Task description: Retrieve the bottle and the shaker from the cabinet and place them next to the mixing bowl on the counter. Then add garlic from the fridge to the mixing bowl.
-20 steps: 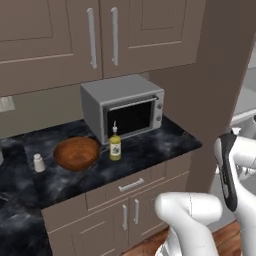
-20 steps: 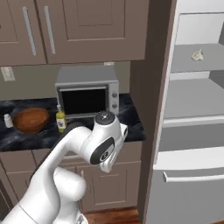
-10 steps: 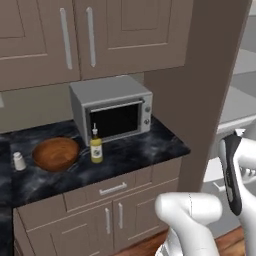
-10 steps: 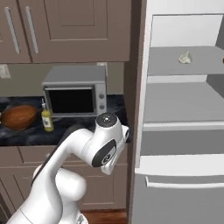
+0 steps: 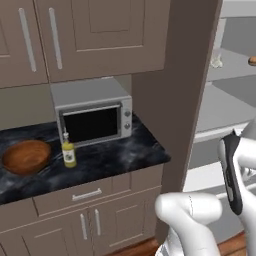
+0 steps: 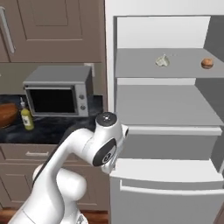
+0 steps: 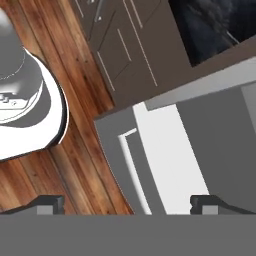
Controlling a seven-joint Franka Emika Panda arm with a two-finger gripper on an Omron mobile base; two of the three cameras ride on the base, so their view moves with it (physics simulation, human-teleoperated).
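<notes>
The yellow bottle stands on the black counter in front of the microwave. Just to its left sits the brown mixing bowl. The cabinet above has its doors shut. On the upper shelf of the open fridge lies the pale garlic. The shaker is out of view. My gripper is open with nothing between its fingertips. It points down at the wooden floor beside the fridge's lower front.
A grey microwave stands on the counter against the wall. A small orange thing lies on the fridge shelf right of the garlic. Taupe base cabinets meet the fridge's side panel.
The whole view has slid left as the base drove right. The fridge interior now takes up more of both base views, and the shaker has left the left base view. The gripper stays open.
</notes>
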